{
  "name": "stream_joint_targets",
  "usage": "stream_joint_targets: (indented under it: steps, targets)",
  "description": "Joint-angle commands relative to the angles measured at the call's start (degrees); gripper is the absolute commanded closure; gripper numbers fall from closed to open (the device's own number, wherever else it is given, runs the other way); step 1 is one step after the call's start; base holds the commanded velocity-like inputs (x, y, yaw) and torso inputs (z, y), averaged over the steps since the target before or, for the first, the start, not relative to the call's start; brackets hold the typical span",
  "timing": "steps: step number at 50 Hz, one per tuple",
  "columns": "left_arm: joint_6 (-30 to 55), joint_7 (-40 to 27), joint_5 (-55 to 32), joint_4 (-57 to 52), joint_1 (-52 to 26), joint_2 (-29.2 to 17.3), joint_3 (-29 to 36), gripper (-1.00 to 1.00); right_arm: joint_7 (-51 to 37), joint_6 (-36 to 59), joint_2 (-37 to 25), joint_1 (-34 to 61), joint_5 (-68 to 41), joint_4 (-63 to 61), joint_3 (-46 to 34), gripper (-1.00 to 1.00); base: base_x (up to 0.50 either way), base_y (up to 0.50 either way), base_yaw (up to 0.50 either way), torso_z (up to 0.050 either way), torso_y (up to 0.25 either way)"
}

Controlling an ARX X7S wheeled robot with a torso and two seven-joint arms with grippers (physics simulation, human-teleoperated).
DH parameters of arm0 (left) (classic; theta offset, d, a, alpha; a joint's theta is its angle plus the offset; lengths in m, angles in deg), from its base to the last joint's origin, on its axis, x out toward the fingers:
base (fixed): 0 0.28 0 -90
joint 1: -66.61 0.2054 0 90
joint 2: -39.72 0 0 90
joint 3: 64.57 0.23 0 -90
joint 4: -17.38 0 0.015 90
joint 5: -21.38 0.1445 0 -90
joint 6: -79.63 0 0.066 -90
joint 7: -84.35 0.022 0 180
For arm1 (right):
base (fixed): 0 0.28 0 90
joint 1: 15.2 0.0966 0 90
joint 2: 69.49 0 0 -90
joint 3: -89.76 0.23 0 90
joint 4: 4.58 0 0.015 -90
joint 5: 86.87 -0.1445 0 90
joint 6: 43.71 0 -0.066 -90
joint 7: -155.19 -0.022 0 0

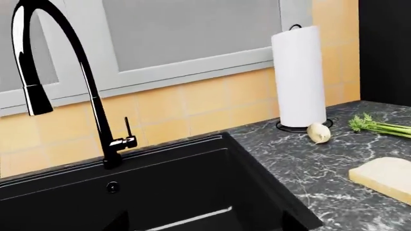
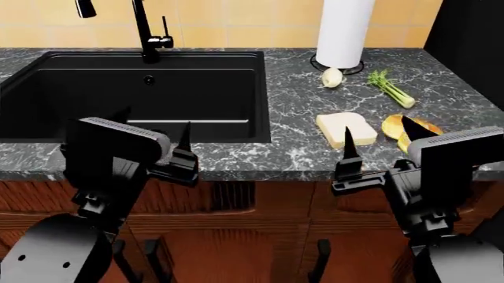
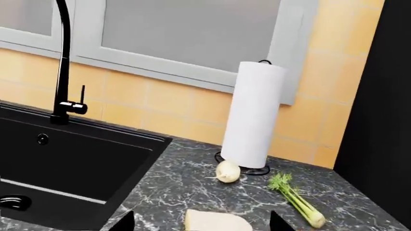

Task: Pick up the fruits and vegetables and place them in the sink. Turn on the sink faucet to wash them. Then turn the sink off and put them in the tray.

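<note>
Your bulb (image 2: pixel 332 77) lies on the dark marbled counter (image 2: pixel 291 130), touching or just beside the wire base of the paper towel roll (image 2: pixel 343 29), root tail pointing toward the sink side in the right wrist view. The celery stalk (image 2: pixel 393 88) lies just beyond it on the counter, toward your right, leafy top nearest the wall, well clear of the bulb. Both sit outside the sink (image 2: pixel 236 59).

The sink basin holds neither item; drain (image 3: pixel 14 202) and overflow hole (image 2: pixel 149 79) are visible. The faucet (image 2: pixel 146 35) stands at the back rim, thin lever (image 1: pixel 127 127) upright beside the column. No water is visible at the spout (image 1: pixel 37 98).

Nearer to you than the produce: a pale cream block (image 2: pixel 346 128), and beside it, to your right, a golden-brown pastry (image 2: pixel 398 127), partly hidden by your right gripper.

Your left gripper (image 2: pixel 153 141) hovers at the counter's front edge before the sink, fingers spread apart, holding nothing. Your right gripper (image 2: pixel 378 138) hovers at the front edge before the cream block, fingers likewise parted and empty. Neither touches a task item.

The tray does not appear in any view.
</note>
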Motion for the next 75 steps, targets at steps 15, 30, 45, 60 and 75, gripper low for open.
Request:
stream_joint_targets:
  steps: [15,30,45,60,75]
  targets:
    - [16.9,2.6,-4.0,-6.8,-16.3,-3.7,-0.4,-1.00,5.2,29.5,-4.8,24.9,-9.6,-10.3,8.8,-1.00,0.18,-0.50,0.00,0.050,0.000]
    - [18.1,3.0,-5.2,-5.9,-18.6,-3.6,-0.2,-1.00,6.3,33.5,-6.7,33.6,-12.2,-9.1,5.9,-1.00,0.33,-0.36,0.00,0.050,0.000]
    - [26.2,3.5,-7.4,-2.9,-31.2,-4.5,4.3,-1.00,1.4,37.9,-10.4,39.4,-25.7,-2.1,4.3,-1.00,0.39,-0.27,0.00,0.030,0.000]
    - [26.8,-4.8,-21.2,1.6,-38.3,-6.8,4.3,-1.00,-14.0,34.1,-17.3,40.9,-44.7,6.5,0.7,-1.00,0.19,0.00,0.00,0.000,0.000]
    - [26.4,-10.4,-29.5,2.3,-39.1,-8.9,4.1,-1.00,-15.8,33.9,-17.3,42.3,-47.2,7.1,2.0,-1.00,0.43,0.00,0.00,0.000,0.000]
